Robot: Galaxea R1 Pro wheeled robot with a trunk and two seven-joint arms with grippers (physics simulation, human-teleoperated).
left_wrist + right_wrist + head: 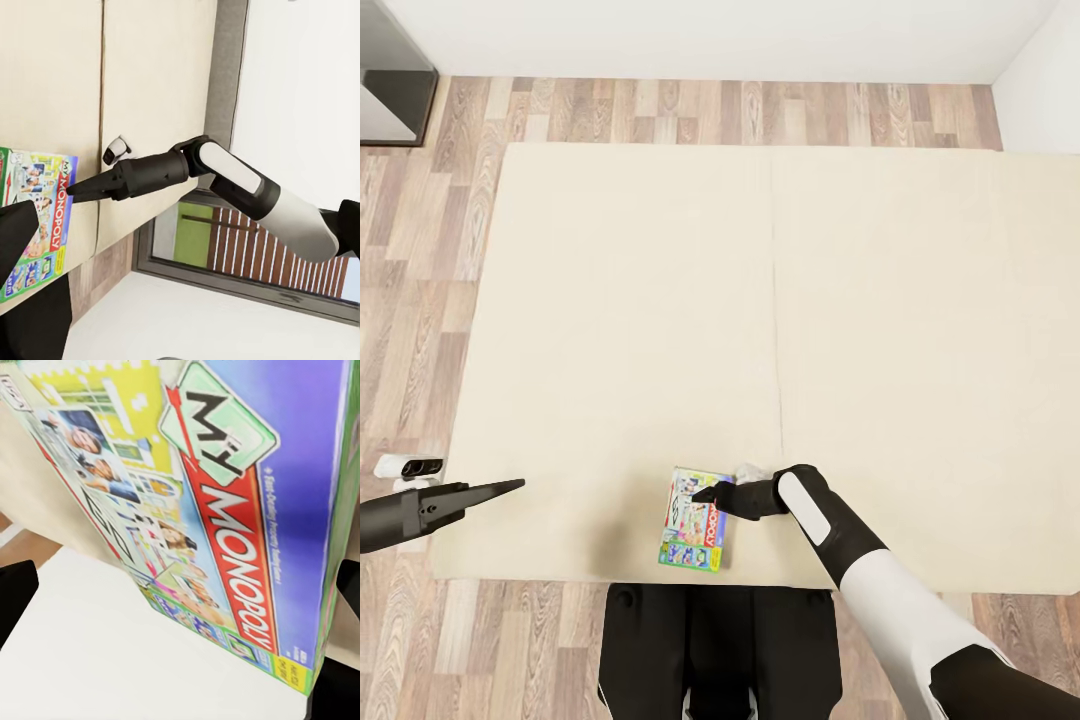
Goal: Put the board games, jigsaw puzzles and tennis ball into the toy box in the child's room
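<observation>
Head view: your right tool (705, 493) hung over Monopoly box (698, 520) on bed (610, 300), box's long axis crosswise to it; its grip unreadable. Left tool (510, 486) open, far.

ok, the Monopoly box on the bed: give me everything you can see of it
The Monopoly box is a flat rectangular board game, cardboard by the look, printed with photos of people, a red "My Monopoly" banner, a blue side band and green edging. It lies face up and flat on the beige bed, close to the edge nearest the robot, slightly skewed. The right pincer is over its far end; whether it touches or grips the box cannot be told. The left pincer is well clear.
</observation>
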